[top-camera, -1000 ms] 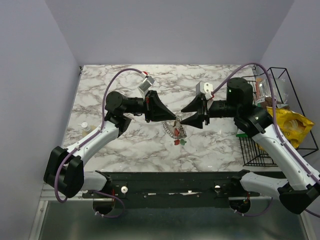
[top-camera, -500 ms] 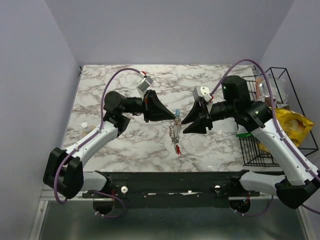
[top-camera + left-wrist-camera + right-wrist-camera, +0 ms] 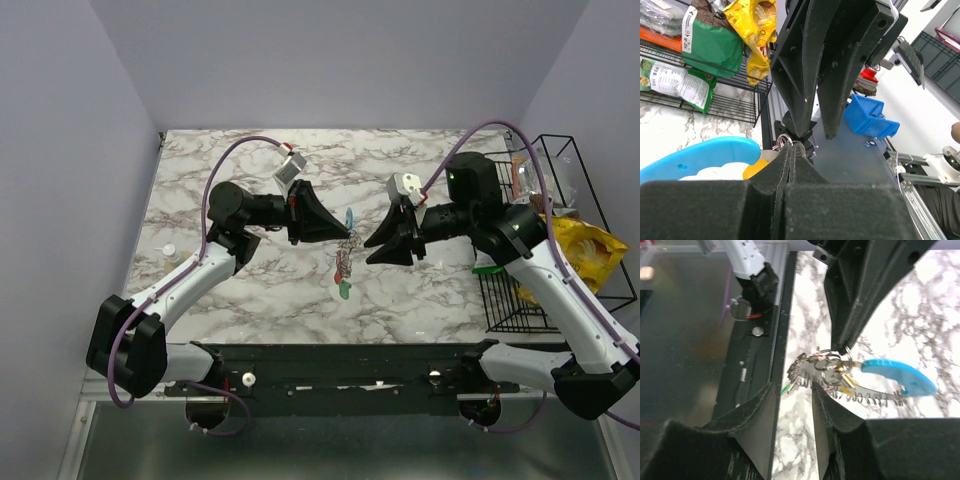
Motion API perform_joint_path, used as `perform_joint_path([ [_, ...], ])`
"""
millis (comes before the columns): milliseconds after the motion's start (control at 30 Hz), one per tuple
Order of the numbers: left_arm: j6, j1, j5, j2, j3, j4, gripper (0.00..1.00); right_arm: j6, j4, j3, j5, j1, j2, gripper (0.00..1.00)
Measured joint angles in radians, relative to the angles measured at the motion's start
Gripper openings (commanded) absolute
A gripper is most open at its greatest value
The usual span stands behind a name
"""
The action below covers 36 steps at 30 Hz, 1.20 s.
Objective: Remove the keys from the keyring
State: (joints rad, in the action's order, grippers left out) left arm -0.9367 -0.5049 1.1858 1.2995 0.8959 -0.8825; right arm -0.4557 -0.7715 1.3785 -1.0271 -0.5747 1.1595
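Keyring (image 3: 349,218) hangs in the air over marble table (image 3: 200,180), keys (image 3: 343,289) dangling beneath. Left gripper (image 3: 351,236) is clamped tight on its wire loops. Right gripper (image 3: 792,392) sits just beside the bunch, jaws apart, grasping nothing.

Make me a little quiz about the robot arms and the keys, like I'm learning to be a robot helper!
1. True or false: the left gripper has its jaws shut on the keyring.
2. In the top view, what colour is the key nearest the arms' bases? A black, B green, C purple.
3. Fill in: the jaws of the right gripper are ____, with nothing between them.
Key: 1 true; 2 B; 3 open.
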Motion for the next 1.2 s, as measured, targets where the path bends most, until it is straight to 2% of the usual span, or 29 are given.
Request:
perform_joint_path([
  [200,-0.045,0.001,0.001,0.0,0.0,-0.044,0.0,0.017,0.123,-0.108,0.104,0.0,-0.104,0.4],
  [500,-0.108,0.001,0.0,0.0,0.0,-0.118,0.0,0.036,0.298,-0.193,0.174,0.0,-0.105,0.37],
  [933,-0.127,0.002,0.0,0.0,-0.001,-0.148,0.0,0.108,0.423,-0.195,0.056,0.0,-0.056,0.3],
  [1200,-0.126,0.002,0.0,0.0,-0.001,-0.148,0.0,0.158,0.464,-0.209,-0.014,0.0,-0.055,0.18],
])
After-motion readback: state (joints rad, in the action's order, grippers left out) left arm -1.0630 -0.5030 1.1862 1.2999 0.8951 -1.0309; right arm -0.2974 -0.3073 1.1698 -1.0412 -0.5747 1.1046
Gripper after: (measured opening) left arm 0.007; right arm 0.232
